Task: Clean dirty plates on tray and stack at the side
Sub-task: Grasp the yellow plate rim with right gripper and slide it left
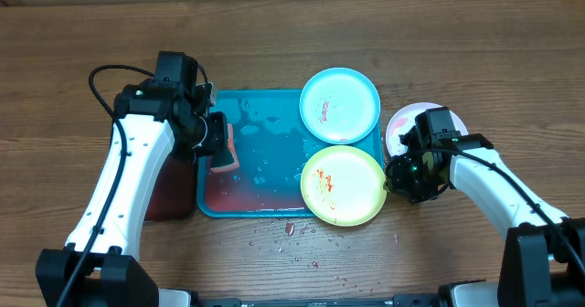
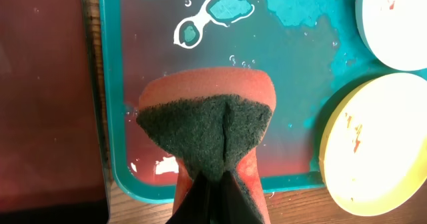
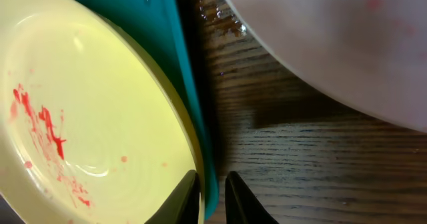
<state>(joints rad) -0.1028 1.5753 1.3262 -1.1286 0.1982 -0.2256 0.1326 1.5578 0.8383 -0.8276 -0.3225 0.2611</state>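
Observation:
The teal tray (image 1: 265, 124) holds pinkish water along its front. A light blue plate (image 1: 339, 104) sits on its back right corner. The yellow-green plate (image 1: 342, 185), smeared red, overhangs the front right corner. The white plate (image 1: 402, 126) lies on the table to the right, partly under my right arm. Over the tray's left side, my left gripper (image 2: 217, 177) is shut on an orange sponge (image 2: 207, 117) with its dark scouring face towards the camera. My right gripper (image 3: 212, 184) has its jaws narrowly round the yellow-green plate's (image 3: 100, 104) right rim, one finger inside, one outside just beyond the tray's edge (image 3: 160, 24).
A dark maroon tray (image 1: 164, 193) lies against the teal tray's left side. Red specks and drops (image 1: 292, 229) dot the wood in front of the teal tray. In the right wrist view the white plate (image 3: 347, 44) fills the upper right.

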